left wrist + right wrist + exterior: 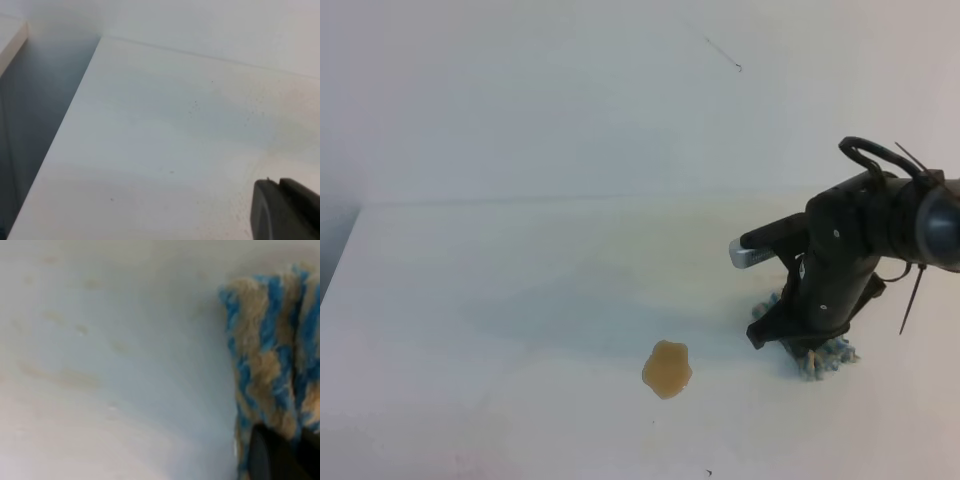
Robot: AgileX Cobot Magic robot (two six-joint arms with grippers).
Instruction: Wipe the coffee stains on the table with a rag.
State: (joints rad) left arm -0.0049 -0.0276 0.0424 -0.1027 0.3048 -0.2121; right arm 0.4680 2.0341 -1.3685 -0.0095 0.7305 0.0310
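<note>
rag (823, 356) sits on the tabletop (520, 300), right of the coffee stains (667, 368) and apart from them, bare surface between. right claw (800, 340) is directly over the rag, pointing down at it, arm coming in from the right edge of the exterior view and bending down at the wrist; body tilts slightly left. claw tip is down in the cloth, rag fringe shows on both sides of it. right wrist view: blue-and-tan rag (272, 355) fills the right side, two dark fingertips side by side touching its lower part. cannot tell if that claw is pinching the cloth or just pressing on it. left claw (285, 210) only shows as a dark corner above bare tabletop (165, 140) in the left wrist view; cannot tell its state. stain is a single tan blob, unwiped.
</note>
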